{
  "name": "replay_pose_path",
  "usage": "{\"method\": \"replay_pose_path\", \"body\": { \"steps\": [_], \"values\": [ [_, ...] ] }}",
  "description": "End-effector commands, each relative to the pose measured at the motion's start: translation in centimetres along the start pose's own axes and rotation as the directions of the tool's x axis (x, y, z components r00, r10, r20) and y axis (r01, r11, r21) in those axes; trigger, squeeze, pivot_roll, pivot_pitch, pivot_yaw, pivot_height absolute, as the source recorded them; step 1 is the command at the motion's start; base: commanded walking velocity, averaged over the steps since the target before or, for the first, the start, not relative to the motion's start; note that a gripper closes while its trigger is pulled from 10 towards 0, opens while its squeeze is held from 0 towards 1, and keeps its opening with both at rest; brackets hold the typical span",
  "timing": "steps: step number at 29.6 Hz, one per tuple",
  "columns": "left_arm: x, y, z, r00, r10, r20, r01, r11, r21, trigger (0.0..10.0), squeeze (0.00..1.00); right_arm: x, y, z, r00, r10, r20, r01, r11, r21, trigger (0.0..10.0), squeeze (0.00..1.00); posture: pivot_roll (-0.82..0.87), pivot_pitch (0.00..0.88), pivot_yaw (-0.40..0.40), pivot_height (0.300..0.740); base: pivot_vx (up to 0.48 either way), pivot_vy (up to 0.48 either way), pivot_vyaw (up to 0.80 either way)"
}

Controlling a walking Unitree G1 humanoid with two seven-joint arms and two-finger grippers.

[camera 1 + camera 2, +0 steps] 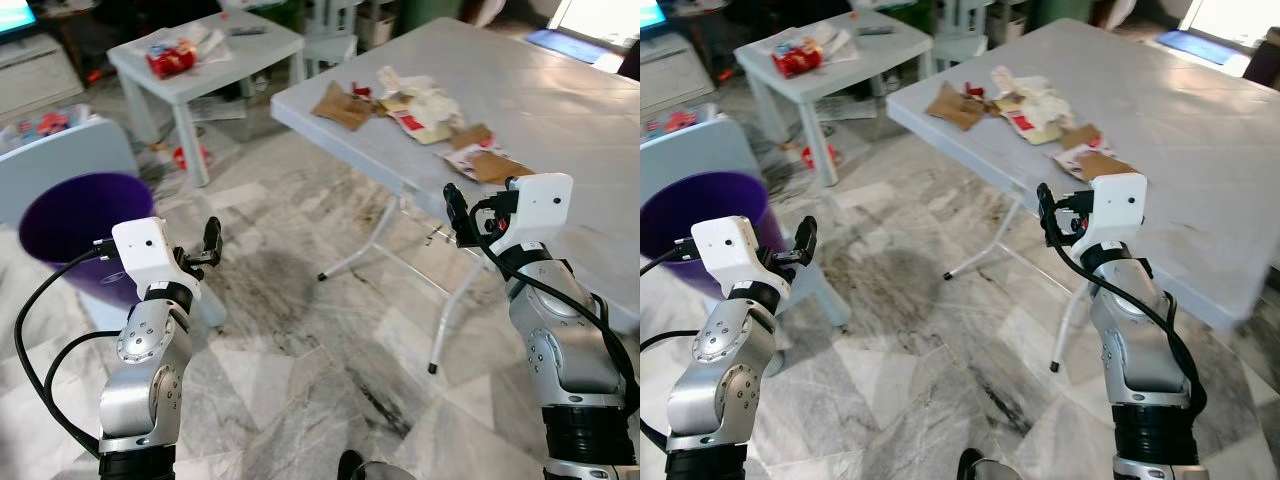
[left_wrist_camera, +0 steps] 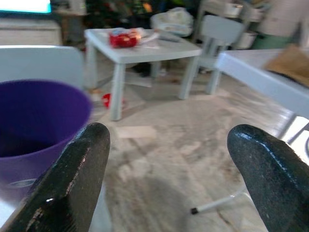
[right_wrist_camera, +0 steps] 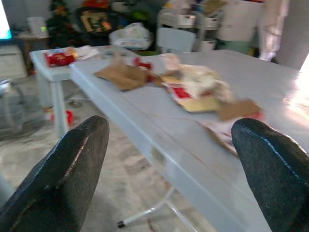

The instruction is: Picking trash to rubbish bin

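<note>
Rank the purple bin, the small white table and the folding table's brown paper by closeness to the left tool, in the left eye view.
From the left tool:
1. Purple bin, just beside it on the left.
2. Brown paper, ahead to the right.
3. Small white table, farthest back.

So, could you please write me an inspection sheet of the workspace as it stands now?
Surface: grey folding table, its near edge by the right gripper.
Job's things: paper and wrapper trash heaped on the table; purple rubbish bin on a light-blue chair at the robot's left.
Clutter: red packet and papers on a small white table; a red scrap on the floor beneath it.
Grippers: left gripper open, empty, beside the bin; right gripper open, empty, facing the table edge.
Cables: black cable looping off the left arm.
Surroundings: marble floor, white chair behind.
</note>
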State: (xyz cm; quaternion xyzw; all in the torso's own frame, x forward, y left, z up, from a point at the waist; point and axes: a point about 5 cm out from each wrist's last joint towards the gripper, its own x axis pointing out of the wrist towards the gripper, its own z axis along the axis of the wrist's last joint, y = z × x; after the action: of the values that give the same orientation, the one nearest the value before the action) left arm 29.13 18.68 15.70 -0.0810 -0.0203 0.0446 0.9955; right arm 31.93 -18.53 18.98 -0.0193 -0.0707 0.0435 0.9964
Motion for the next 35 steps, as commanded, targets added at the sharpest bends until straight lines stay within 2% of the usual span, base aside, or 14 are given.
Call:
{"method": "replay_pose_path", "body": {
  "steps": [1,26,32,35],
  "values": [
    [-0.06,0.25,-0.12,1.000,0.000,-0.004,0.000,1.000,0.011,10.0,0.00,0.02,0.08,0.37,1.000,0.009,0.018,-0.009,1.000,-0.005,10.0,0.00,0.04,0.167,-0.063,0.740,0.386,0.000,0.00],
    [-0.09,0.15,-0.48,1.000,-0.008,-0.019,0.008,1.000,0.014,10.0,0.00,0.09,0.06,0.29,1.000,0.011,0.015,-0.010,1.000,-0.008,10.0,0.00,0.05,0.165,-0.067,0.740,0.384,0.000,0.00],
    [0.10,0.11,-0.54,0.999,0.002,-0.032,-0.002,1.000,-0.003,10.0,0.00,0.09,-0.02,0.23,1.000,0.001,0.008,-0.001,1.000,-0.001,10.0,0.00,0.05,0.168,-0.068,0.740,0.000,0.000,0.00],
    [0.26,0.08,-0.36,1.000,-0.002,-0.026,0.002,1.000,-0.009,10.0,0.00,0.14,0.00,0.19,1.000,-0.001,0.004,0.001,1.000,0.001,10.0,0.00,0.05,0.170,-0.064,0.740,0.000,0.000,-0.60]
  ]
}}
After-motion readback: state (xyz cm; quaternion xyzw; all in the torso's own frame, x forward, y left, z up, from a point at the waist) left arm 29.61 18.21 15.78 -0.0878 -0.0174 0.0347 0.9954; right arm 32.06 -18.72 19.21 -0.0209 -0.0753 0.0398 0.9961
